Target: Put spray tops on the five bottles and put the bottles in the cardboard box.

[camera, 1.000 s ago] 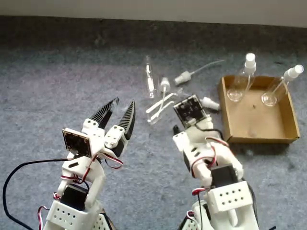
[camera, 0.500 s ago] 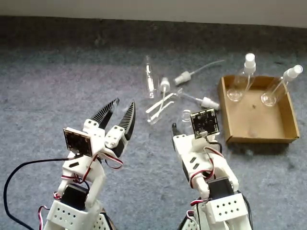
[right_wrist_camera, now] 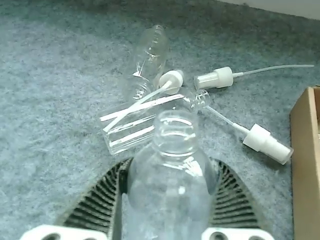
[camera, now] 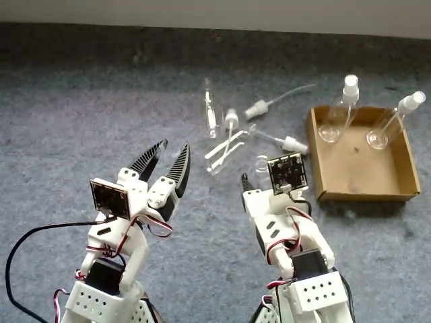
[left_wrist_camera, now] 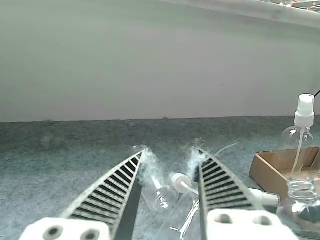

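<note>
The right pincer [right_wrist_camera: 170,165] is clamped on the round body of a topless bottle [right_wrist_camera: 170,205], whose open neck points away from the arm, near the cardboard box [camera: 363,196] on a grey carpeted surface [camera: 81,101]. The left pincer [camera: 175,144] hovers with its fingers spread and nothing between them, well apart from the box and aimed toward a loose cluster of parts near the middle of the surface. In that cluster two uncapped bottles lie on their sides: the far bottle [camera: 211,111] and, nearer the arms, the near bottle [camera: 225,149]. A first spray top [camera: 231,120] rests with its tube across the near bottle. A second spray top [camera: 257,109] lies beyond it, its long tube trailing toward the box. A third spray top [camera: 294,144] sits just beside the box's wall, between the cluster and the box. Inside the box, a left capped bottle [camera: 340,114] and a right capped bottle [camera: 394,121] stand along the far wall, each with its white spray top fitted.
</note>
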Available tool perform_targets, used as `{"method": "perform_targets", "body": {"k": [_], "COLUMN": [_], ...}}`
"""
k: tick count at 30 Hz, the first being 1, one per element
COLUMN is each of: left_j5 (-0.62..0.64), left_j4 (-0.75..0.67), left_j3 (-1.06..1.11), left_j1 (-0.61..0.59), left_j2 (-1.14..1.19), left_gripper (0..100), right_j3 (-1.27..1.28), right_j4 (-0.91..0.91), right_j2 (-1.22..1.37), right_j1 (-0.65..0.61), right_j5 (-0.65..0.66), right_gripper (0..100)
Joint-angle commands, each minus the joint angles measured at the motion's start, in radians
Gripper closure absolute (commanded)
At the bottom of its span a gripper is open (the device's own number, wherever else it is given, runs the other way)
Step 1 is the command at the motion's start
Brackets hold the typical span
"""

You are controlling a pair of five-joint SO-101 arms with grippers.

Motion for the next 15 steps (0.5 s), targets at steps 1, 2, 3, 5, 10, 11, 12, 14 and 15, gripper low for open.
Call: {"method": "perform_targets", "body": {"k": [1, 2, 3, 5, 10, 11, 12, 14, 15], "left_j5": [-0.014, -0.014, -0.014, -0.014, -0.014, -0.014, -0.014, -0.014, -0.014], "left_j4": [0.005, 0.009, 0.021, 0.035, 0.077, 0.077, 0.078, 0.081, 0.094], "left_j3": [0.018, 0.018, 0.015, 0.005, -0.018, -0.018, -0.018, -0.024, -0.036], "left_j1": [-0.007, -0.007, -0.007, -0.007, -0.007, -0.007, -0.007, -0.010, -0.012], "left_j2": [-0.015, -0.015, -0.015, -0.015, -0.015, -0.015, -0.015, -0.015, -0.013], "left_gripper": [88, 88, 88, 88, 88, 88, 88, 88, 88], "right_j3": [-0.021, -0.021, -0.021, -0.019, -0.013, -0.007, 0.008, 0.033, 0.041], "right_j4": [-0.019, -0.018, -0.018, -0.015, 0.114, 0.139, 0.153, 0.157, 0.156], "right_j2": [-0.016, -0.016, -0.019, -0.061, -0.320, -0.380, -0.421, -0.421, -0.403], "right_j1": [0.007, 0.007, 0.007, 0.007, 0.007, 0.007, 0.007, 0.010, 0.012], "right_j5": [-0.009, -0.009, -0.009, -0.006, -0.005, -0.005, -0.005, -0.003, -0.005], "right_gripper": [89.5, 89.5, 89.5, 89.5, 89.5, 89.4, 89.4, 89.4, 89.3]}}
